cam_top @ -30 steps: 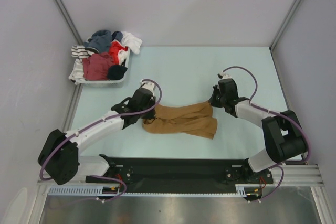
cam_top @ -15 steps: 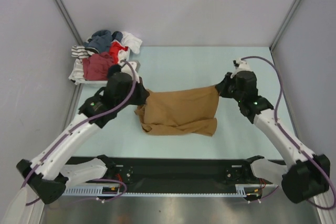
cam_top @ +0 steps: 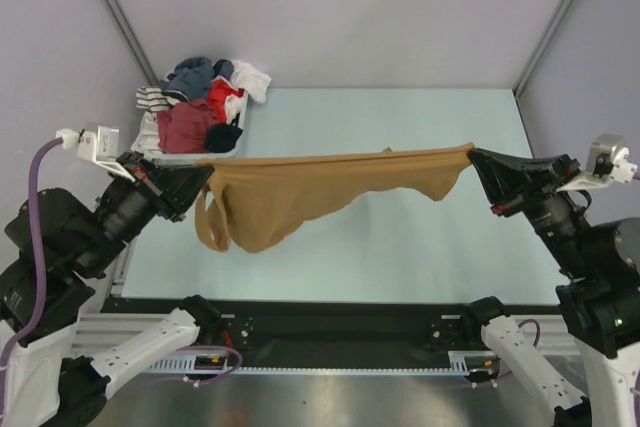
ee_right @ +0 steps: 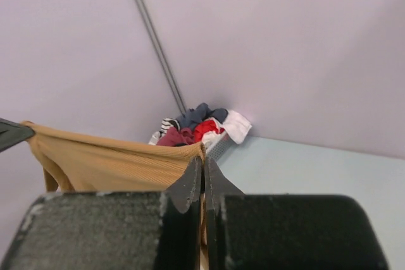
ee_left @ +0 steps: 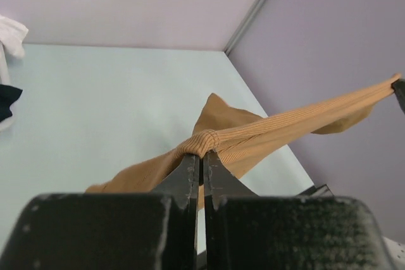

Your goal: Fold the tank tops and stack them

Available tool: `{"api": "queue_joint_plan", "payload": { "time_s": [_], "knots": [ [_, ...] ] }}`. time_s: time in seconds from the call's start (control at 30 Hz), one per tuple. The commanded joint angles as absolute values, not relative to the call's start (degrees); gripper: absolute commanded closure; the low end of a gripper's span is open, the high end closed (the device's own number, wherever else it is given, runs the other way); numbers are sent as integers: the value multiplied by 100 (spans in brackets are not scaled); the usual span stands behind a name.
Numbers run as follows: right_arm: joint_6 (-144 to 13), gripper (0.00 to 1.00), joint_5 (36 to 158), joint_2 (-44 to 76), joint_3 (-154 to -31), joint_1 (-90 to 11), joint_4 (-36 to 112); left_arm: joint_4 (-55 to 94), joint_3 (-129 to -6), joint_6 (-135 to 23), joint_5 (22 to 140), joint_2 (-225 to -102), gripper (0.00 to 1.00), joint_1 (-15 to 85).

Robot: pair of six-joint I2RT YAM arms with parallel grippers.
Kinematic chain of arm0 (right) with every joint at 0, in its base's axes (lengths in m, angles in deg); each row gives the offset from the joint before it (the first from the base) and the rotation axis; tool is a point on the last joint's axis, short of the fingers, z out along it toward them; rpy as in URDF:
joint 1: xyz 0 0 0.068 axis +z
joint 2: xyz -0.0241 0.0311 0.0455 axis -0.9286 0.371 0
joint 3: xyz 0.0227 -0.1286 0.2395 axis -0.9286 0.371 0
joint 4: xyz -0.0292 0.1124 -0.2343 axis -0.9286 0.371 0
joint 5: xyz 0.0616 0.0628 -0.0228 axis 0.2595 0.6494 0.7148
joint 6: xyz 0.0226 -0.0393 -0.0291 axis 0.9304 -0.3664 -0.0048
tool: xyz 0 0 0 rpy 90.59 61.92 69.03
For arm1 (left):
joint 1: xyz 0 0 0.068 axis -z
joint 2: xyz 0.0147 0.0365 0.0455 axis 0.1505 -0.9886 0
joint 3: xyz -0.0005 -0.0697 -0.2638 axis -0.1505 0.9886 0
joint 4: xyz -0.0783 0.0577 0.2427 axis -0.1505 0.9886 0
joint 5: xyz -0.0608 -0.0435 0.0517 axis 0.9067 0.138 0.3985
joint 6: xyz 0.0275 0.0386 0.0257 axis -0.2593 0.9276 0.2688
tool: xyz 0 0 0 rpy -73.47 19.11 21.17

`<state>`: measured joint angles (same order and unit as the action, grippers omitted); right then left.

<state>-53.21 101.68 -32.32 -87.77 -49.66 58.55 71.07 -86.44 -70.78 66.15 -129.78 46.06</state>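
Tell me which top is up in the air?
The tan-brown tank top, stretched between the left pincer and right pincer; the other clothes lie heaped in the basket.

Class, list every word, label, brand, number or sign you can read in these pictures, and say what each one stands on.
None can be read in any view.
The tan tank top, pinched by the left hand and the right hand, shows plain ribbed cloth, with no print or tag.
The heap of clothes shows colours and stripes, but no lettering.
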Motion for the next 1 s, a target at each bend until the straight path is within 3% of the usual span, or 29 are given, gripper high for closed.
{"api": "queue_joint_plan", "payload": {
  "time_s": [0.0, 0.33, 0.6, 0.97],
  "knots": [
    [-5365, 100, 10357, -3271, -9112, -4985, 6460, 7478, -8575, -7164, 6602, -12947, 100, 4566],
    [-5180, 100, 9868, -2552, -9122, -4994, 7233, 6802, -7328, -7286, 6444, -13025, 100, 4566],
    [-4802, 100, 9023, -1542, -7673, -5003, 6112, 5115, -5729, -7454, 6768, -14114, 100, 4145],
    [-4539, 100, 9099, 839, -7644, -5749, 4318, 3813, -6234, -7287, 6618, -16659, 100, 3775]
  ]
}}
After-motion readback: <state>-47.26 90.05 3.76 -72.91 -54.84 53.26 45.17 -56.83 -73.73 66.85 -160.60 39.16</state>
